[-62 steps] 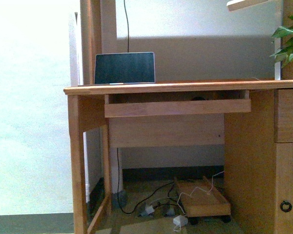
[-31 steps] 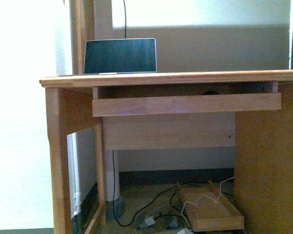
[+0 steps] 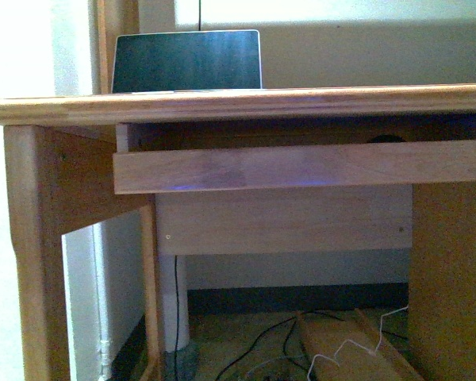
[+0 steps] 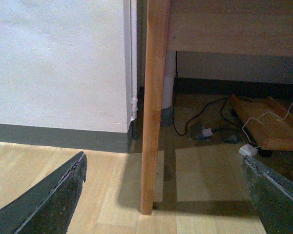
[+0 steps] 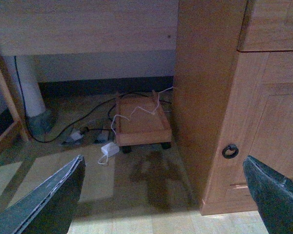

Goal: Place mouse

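Where the pull-out tray's front rail (image 3: pixel 301 167) runs under the desktop (image 3: pixel 246 103), a small dark rounded hump, the mouse (image 3: pixel 389 138), peeks just over the rail, toward the right side. Only its top sliver shows; it sits in the gap between rail and desktop, and what it rests on is hidden. Nothing is touching it.

Laptop screen (image 3: pixel 186 62) stands upright on the desktop at back left, dark, with a thin black cable (image 3: pixel 199 12) running up the wall behind it. Neither arm shows in the front view.

Left gripper (image 4: pixel 163 158): fingers spread wide to the two lower corners of the left wrist view, nothing between them. It's low, looking at the desk leg (image 4: pixel 154 107) on the wood floor (image 4: pixel 39 165).

Right gripper (image 5: pixel 163 158): same state, fingers well apart and empty. The right wrist view looks under the desk at a low wooden trolley (image 5: pixel 139 124) with a white wire (image 5: pixel 136 111) draped over it and a white adapter (image 5: pixel 109 149) just beside it on the floor. The cabinet door (image 5: pixel 263 131) with a dark ring pull (image 5: pixel 230 151) is on the desk's right side.

Both grippers are well apart from the mouse, down at floor level while it's up in the tray.
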{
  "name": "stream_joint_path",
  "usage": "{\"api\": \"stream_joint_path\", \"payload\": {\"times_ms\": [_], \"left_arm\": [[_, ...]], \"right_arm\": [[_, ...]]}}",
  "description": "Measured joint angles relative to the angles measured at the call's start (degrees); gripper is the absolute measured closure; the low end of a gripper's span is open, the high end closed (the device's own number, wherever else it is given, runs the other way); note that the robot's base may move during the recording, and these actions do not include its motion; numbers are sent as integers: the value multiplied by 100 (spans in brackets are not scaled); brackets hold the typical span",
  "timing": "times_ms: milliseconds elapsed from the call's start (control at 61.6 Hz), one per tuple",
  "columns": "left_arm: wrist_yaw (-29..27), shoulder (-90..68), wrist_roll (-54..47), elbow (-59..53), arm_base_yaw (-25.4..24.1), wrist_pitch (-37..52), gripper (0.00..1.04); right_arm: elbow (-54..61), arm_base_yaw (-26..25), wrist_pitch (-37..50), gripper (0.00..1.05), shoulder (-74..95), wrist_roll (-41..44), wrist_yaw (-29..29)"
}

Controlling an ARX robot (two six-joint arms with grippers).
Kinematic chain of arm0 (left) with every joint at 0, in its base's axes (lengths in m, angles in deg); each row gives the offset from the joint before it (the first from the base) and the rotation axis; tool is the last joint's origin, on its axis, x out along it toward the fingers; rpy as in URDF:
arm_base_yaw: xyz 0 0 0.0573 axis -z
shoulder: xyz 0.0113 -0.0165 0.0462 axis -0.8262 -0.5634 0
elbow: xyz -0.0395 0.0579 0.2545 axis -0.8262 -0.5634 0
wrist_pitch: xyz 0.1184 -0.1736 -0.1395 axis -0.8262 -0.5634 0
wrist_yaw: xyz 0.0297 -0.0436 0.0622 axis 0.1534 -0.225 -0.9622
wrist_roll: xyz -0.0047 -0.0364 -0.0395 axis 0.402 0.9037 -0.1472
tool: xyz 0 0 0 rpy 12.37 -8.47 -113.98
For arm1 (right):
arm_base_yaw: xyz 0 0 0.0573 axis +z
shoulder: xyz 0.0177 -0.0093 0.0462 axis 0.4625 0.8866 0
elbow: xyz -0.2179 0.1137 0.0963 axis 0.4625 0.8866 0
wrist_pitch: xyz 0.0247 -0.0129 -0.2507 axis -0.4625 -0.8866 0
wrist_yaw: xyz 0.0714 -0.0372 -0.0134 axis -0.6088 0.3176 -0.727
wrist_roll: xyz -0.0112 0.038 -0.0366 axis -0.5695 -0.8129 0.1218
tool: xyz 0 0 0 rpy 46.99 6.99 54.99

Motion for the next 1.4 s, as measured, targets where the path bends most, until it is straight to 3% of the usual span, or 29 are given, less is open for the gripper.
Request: {"api": "stream_joint_path", "payload": {"times_ms": [990, 1087, 1152, 1298, 1396], "left_arm": [[-2, 0, 0, 0, 0, -2, 8], [501, -527, 595, 315, 33, -811, 8], [695, -929, 667, 343, 94, -772, 8], [1473, -2566, 28, 382, -308, 748, 8], [1502, -4054, -730, 605, -483, 2205, 8]], "right_arm": [[0, 0, 2, 7, 0, 0, 0], [0, 0, 0, 7, 0, 0, -2], [0, 0, 0, 7, 0, -2, -2], [0, 0, 0, 7, 0, 0, -2], [0, 0, 0, 7, 0, 0, -2]]}}
